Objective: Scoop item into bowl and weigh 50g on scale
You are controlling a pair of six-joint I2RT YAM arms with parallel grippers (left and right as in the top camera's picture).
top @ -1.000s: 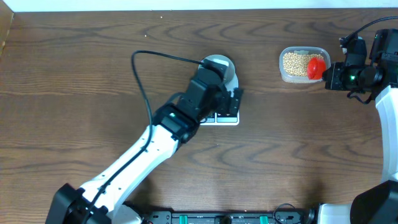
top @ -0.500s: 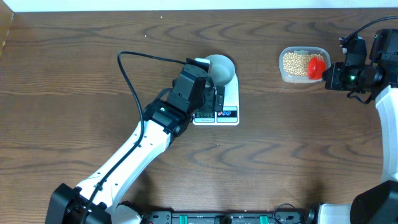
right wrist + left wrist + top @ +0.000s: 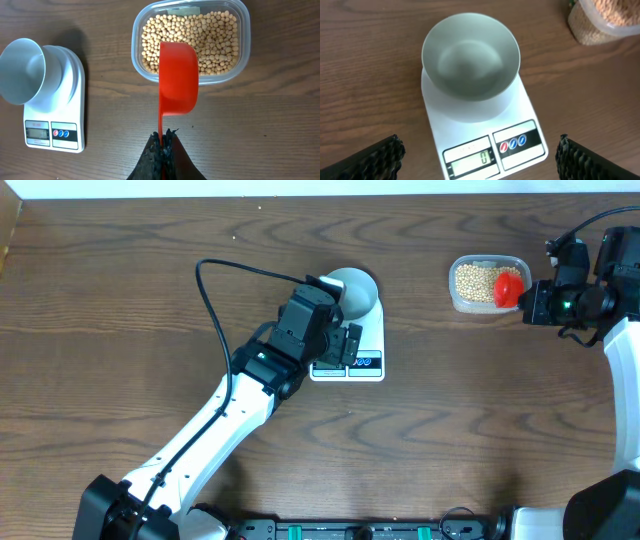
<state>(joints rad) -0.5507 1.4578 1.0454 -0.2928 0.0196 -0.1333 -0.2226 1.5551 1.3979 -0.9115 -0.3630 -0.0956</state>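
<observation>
The pale bowl [image 3: 358, 292] stands empty on the white scale [image 3: 366, 348]. In the left wrist view the bowl [image 3: 470, 57] sits on the scale [image 3: 512, 120], whose display reads 0. My left gripper [image 3: 345, 348] hovers open over the scale's front; its fingers frame the display [image 3: 479, 157]. My right gripper [image 3: 163, 142] is shut on the handle of a red scoop [image 3: 177, 77], held over the near edge of the clear tub [image 3: 242, 37] of beige beans [image 3: 215, 32]. In the overhead view the scoop [image 3: 509, 287] is at the tub's right end [image 3: 462, 302]; the beans [image 3: 474, 280] fill it.
The brown wooden table [image 3: 470, 410] bears only the scale and the tub [image 3: 580, 25]. The left arm's black cable [image 3: 230, 280] loops above the table left of the bowl.
My left gripper drew back from the scale toward the front left, uncovering the bowl and the display, then shifted slightly right. The right arm and scoop have not moved.
</observation>
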